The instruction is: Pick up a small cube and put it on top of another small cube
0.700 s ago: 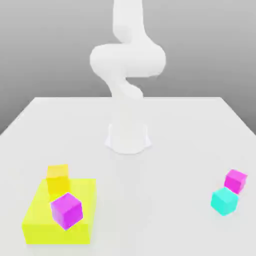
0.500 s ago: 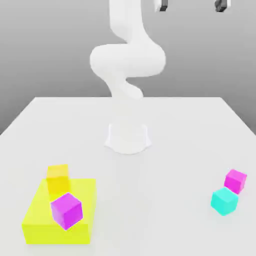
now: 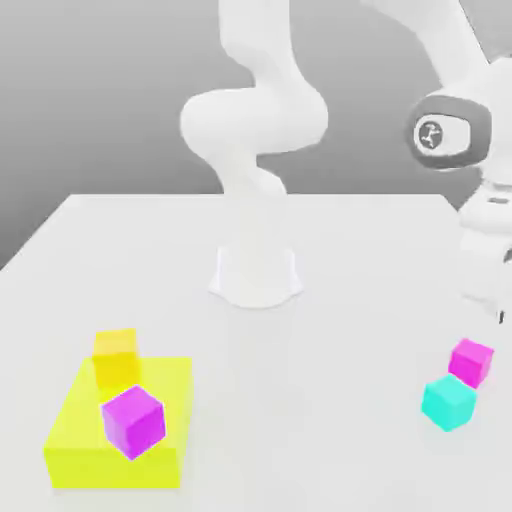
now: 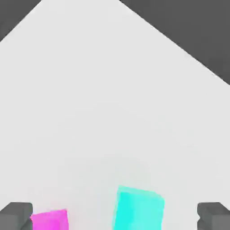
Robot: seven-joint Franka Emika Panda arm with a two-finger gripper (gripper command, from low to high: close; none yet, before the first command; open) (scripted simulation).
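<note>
I see the table (image 3: 330,240) running white from its near edge back to the far one, and I start at the near edge on the exterior view's left: the flat yellow block (image 3: 85,445) lies there, close to that corner, with the purple cube (image 3: 132,421) sitting on its top toward the front. The orange cube (image 3: 115,357) stands just behind, at the block's far left corner, touching it; I cannot tell whether it rests on the block or on the table beside it. Across the table, near the right edge, the cyan cube (image 3: 448,402) sits closest to the front, and the pink cube (image 3: 471,361) sits just behind it, corner to corner or nearly so. My arm's hand comes down over that pair from above, white links and the grey wrist joint at the exterior view's right. In the hand view the gripper (image 4: 115,218) has its jaws wide apart, holding nothing, the two dark fingertips (image 4: 15,215) at either side; the pink cube (image 4: 49,220) lies just inside one fingertip and the cyan cube (image 4: 138,210) sits between the two. Farther back, the arm's round base (image 3: 256,275) stands mid-table.
</note>
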